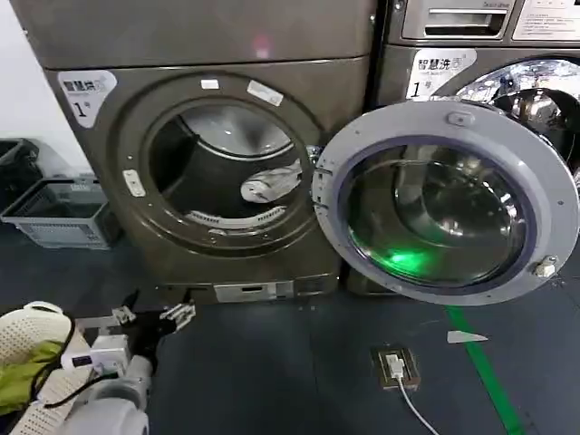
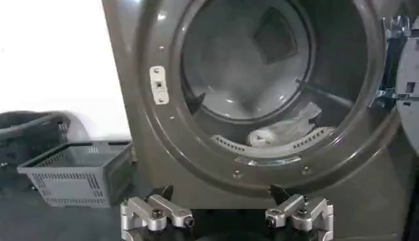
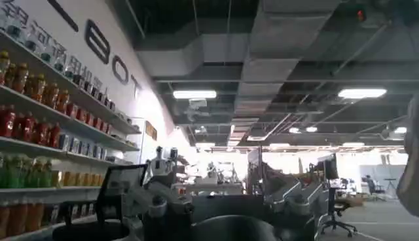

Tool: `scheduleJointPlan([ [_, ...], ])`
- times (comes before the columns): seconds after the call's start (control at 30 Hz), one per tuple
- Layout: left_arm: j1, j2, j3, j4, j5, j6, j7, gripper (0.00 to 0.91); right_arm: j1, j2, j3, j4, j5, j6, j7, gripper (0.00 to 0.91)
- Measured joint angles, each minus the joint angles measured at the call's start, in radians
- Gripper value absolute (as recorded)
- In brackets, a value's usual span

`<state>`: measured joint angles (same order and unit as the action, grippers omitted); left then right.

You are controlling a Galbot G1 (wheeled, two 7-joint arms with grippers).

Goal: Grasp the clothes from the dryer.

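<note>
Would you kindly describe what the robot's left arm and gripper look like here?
The left arm is a rounded light-grey tube ending in a white wrist block, with a black cable looping beside it. The left gripper has a black body and two silvery metal fingers, each a jointed linkage held by dark screws, with black pointed tips.

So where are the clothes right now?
The clothes lie inside the dryer, low at the drum's right side just behind the porthole lip, near the open door's hinge. The open left gripper faces them from outside.
</note>
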<state>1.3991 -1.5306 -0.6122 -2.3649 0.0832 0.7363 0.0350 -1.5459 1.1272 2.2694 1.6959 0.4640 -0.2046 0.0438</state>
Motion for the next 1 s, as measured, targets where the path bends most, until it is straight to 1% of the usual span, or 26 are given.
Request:
scheduleJointPlan([
  [0.27, -0.001, 0.001, 0.010, 0.003, 0.003, 0.000, 0.000, 0.907, -0.005, -0.001, 0.007, -0.008, 0.001, 0.024, 0.013, 0.907],
  [0.6, 0.001, 0.000, 0.015, 0.007, 0.007, 0.000, 0.000, 0.907, -0.006, 0.006, 0.018, -0.009, 0.032, 0.050, 0.034, 0.907],
  [1.0, -0.005, 0.000, 0.016, 0.003, 0.010, 0.000, 0.000, 0.907, -0.011, 0.012, 0.017, -0.019, 0.057, 0.090, 0.042, 0.907],
])
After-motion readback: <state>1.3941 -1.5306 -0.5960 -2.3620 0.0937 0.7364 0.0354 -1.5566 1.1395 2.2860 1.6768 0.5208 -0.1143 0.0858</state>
